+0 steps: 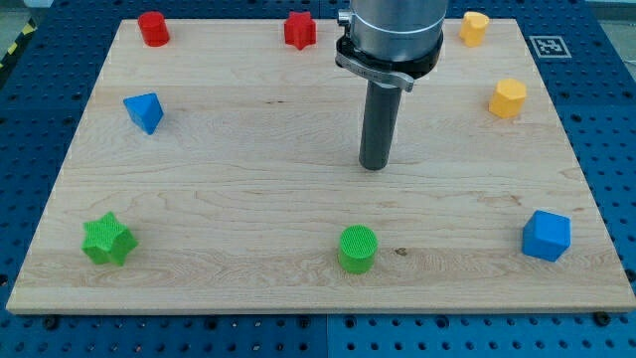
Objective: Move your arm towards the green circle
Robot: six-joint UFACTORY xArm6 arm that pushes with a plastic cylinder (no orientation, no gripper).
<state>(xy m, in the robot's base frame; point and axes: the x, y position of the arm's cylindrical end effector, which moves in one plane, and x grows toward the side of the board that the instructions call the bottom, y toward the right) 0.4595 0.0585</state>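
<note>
My tip: sitting mid-bench, well above the green circle in the view, touching no block.
Pincer: I am seeing none, only the rod.
Green circle: lying near the bench's bottom edge, just left of my tip's line.
Neighbours: green star at bottom left, blue cube at bottom right.

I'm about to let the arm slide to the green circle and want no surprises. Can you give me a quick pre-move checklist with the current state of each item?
1. Green circle in view, upright: ok.
2. My tip visible, above the circle toward the view's top: ok.
3. Board between tip and circle free of blocks: ok.
4. Tip touching no block: ok.
5. Green star and blue cube far off the path: ok.
6. Tip actually touching the board: cannot tell.
</note>
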